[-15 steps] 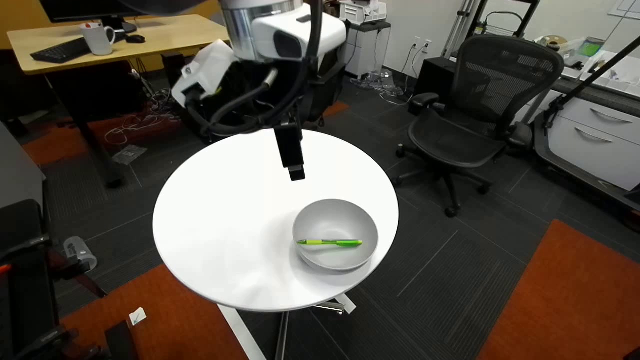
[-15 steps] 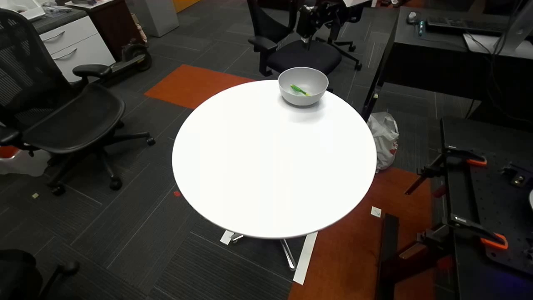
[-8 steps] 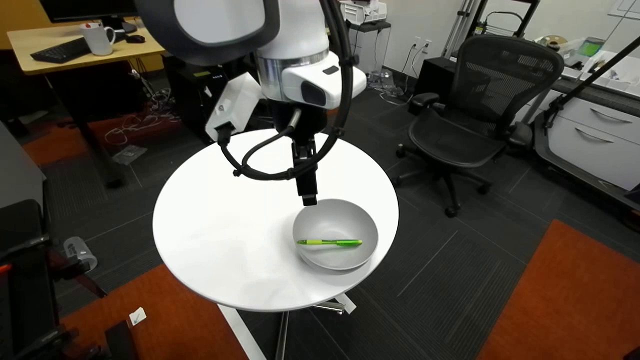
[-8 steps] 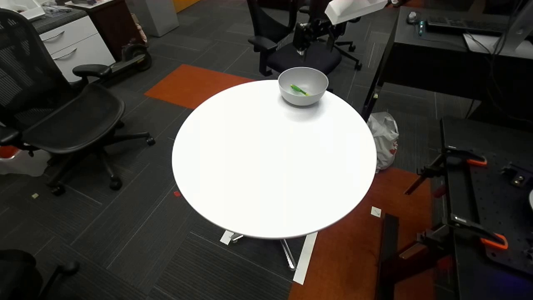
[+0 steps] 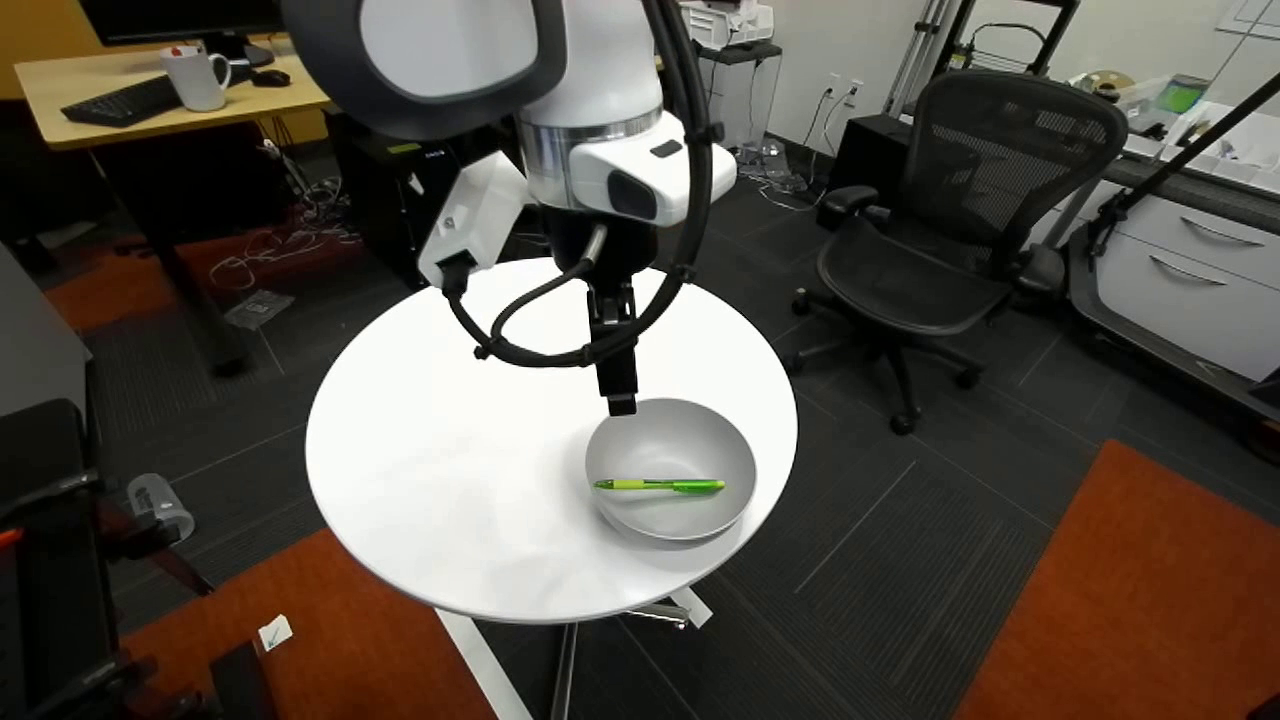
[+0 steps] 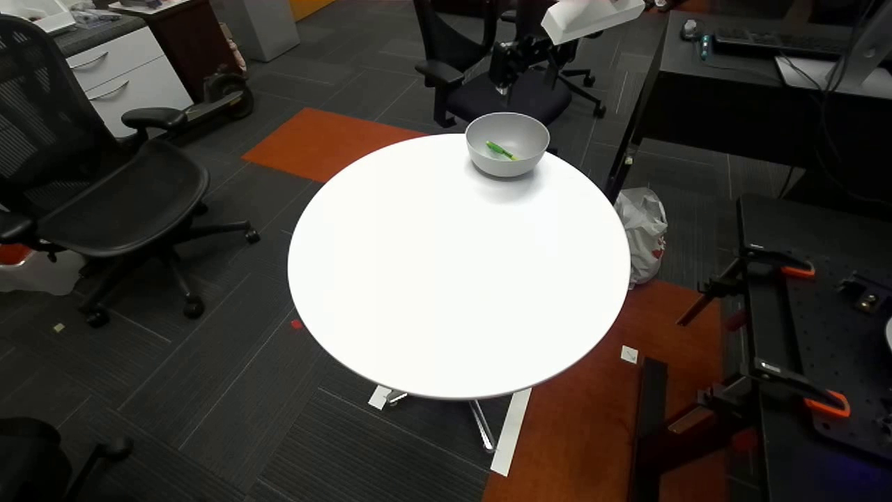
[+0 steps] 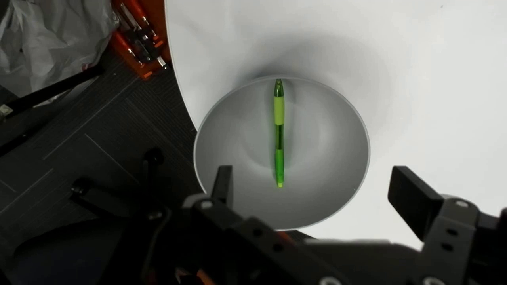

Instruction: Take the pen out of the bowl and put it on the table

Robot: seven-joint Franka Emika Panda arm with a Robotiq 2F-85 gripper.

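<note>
Wide spread, thin pen: the rim is the hazard

My pincer is spread wide with nothing in its grip, hanging clear of the bowl. The pen lies inside the bowl, off the middle of the gap; in the wrist view one finger shows beyond the rim, against the table. If I dropped straight down like this, I expect that finger would land outside or catch the edge, and since the bowl stands near the table's border, a knock might tip it off. I'd shift toward the pen and narrow the spread first; the pen runs crosswise to my squeeze, which should help. The curve beneath worries me too: the barrel is slim, so a pinch too high or near one end could let it roll or swivel before I clear the wall.
</note>
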